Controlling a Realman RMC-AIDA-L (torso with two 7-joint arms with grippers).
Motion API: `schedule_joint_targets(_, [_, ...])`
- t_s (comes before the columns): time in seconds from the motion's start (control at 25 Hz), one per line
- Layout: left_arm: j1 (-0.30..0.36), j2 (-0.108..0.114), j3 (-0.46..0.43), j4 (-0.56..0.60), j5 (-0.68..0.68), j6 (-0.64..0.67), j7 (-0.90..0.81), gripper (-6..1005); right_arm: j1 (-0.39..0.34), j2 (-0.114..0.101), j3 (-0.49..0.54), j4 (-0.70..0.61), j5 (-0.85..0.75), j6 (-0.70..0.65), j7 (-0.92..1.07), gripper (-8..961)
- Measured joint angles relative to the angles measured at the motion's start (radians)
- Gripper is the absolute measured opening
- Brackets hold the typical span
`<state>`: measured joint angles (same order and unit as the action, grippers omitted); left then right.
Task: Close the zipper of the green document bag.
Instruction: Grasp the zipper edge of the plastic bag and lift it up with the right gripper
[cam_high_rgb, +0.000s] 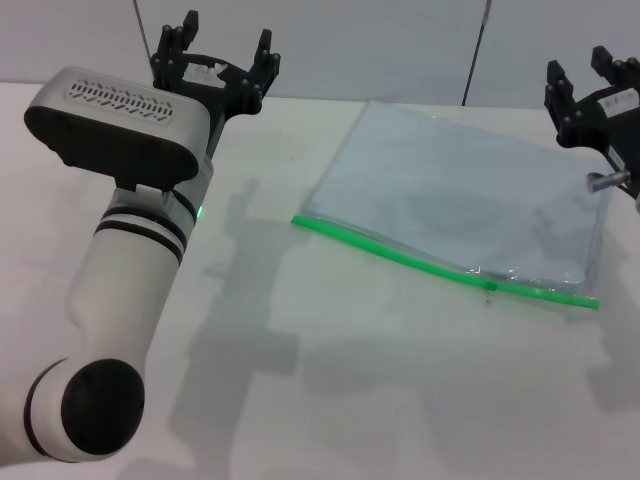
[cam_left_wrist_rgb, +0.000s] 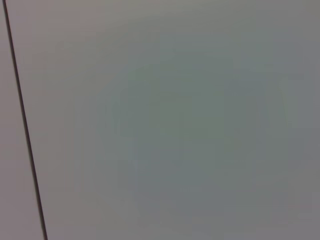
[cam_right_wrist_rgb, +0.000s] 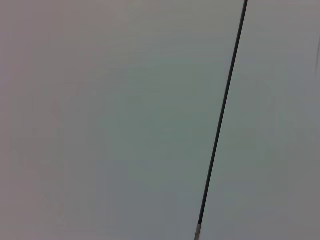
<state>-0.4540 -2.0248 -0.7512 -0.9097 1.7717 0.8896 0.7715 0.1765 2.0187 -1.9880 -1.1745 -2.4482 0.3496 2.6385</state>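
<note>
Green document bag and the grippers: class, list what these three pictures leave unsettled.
- Head view: the zipper slider is too small to place, so open or closed is unclear.
- Head view: the right gripper is cut by the frame edge above the green document bag.
- Both wrist views: only a blank wall and a dark seam, no bag, no fingers.
- The left gripper shows open, away from the bag.

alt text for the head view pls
A flat bag lies on a white table, its green zipper edge nearest the robot. The left tool and right tool hang open above the far edge.
</note>
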Motion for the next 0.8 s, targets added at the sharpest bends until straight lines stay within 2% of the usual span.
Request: schedule_joint_targets(0.8, [-0.003,-0.002,0.003,0.014,0.0,-0.002,-0.002,816,0.012,-0.004,-0.01,0.001,0.0,-0.033,0.0,487])
